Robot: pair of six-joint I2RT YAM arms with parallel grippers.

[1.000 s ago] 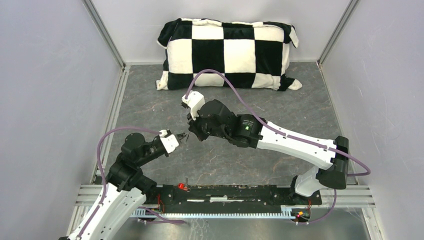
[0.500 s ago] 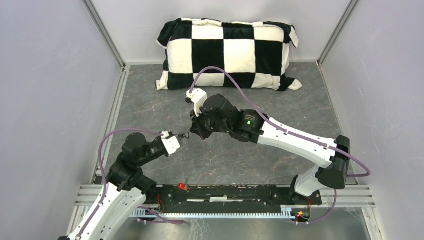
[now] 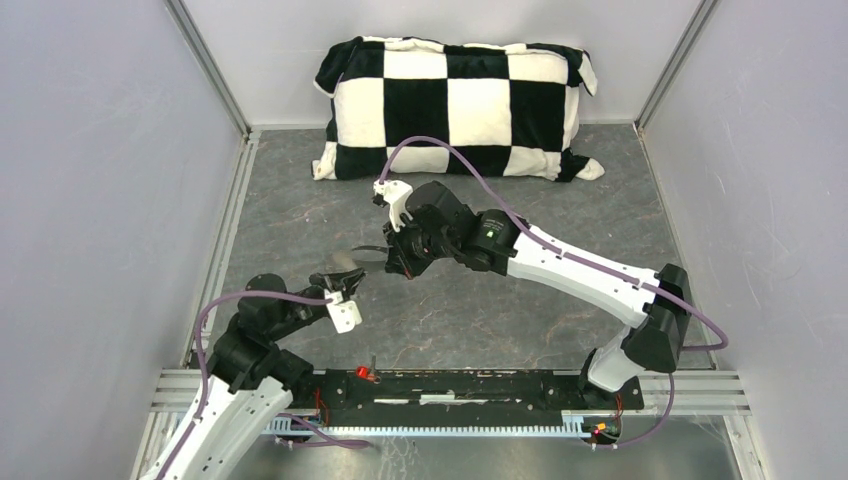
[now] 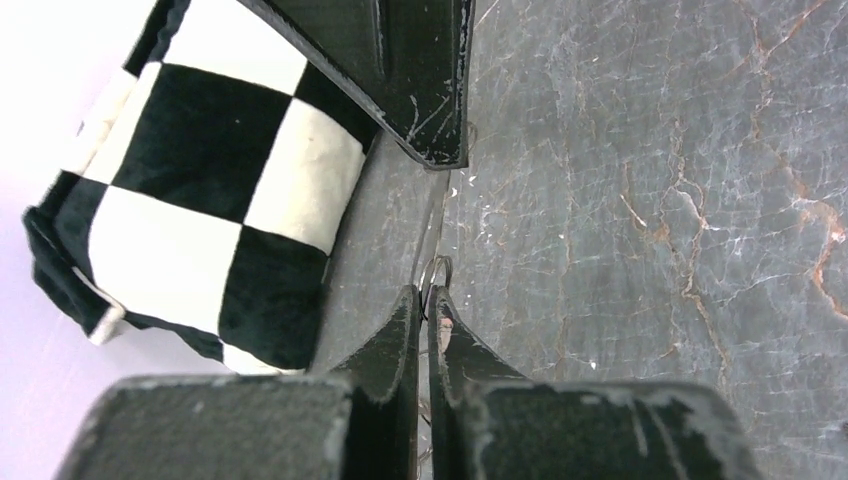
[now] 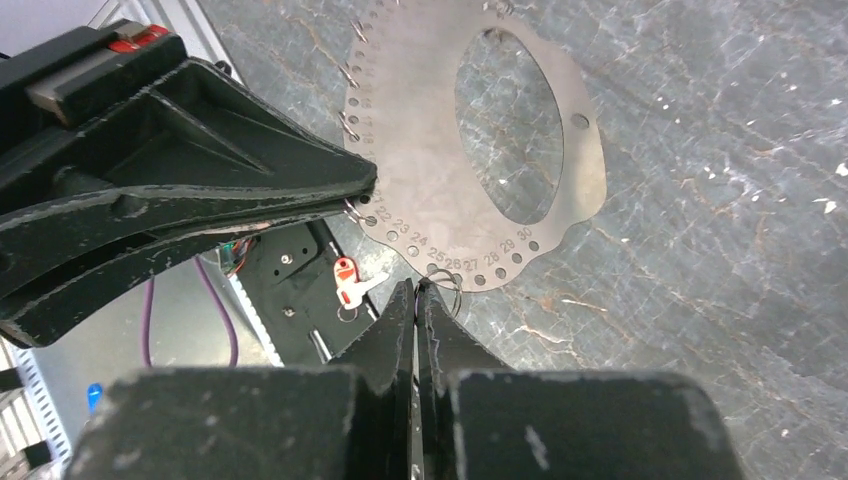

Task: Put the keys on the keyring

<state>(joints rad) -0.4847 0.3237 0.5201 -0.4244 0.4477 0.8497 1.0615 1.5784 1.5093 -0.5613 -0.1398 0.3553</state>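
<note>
The keyring (image 5: 415, 120) is a flat grey metal ring plate with numbered holes round its rim and small wire rings in some of them. My left gripper (image 3: 345, 282) is shut on its rim, and its black fingers (image 5: 250, 190) pinch the plate in the right wrist view. The plate (image 3: 347, 262) hangs above the floor between both grippers. My right gripper (image 5: 415, 286) is shut on a thin piece seen edge-on. A small split ring (image 5: 447, 282) sticks out at its tips against the rim holes. A red key (image 5: 345, 283) lies on the black base rail (image 3: 470, 385).
A black-and-white checked pillow (image 3: 455, 105) lies along the back wall. Grey walls and metal rails close in the grey marbled floor (image 3: 560, 220). A purple cable (image 3: 450, 160) arches over the right arm.
The left wrist has turned, so its gripper now points away and the plate shows flatter. The right gripper rolled and dropped slightly.
</note>
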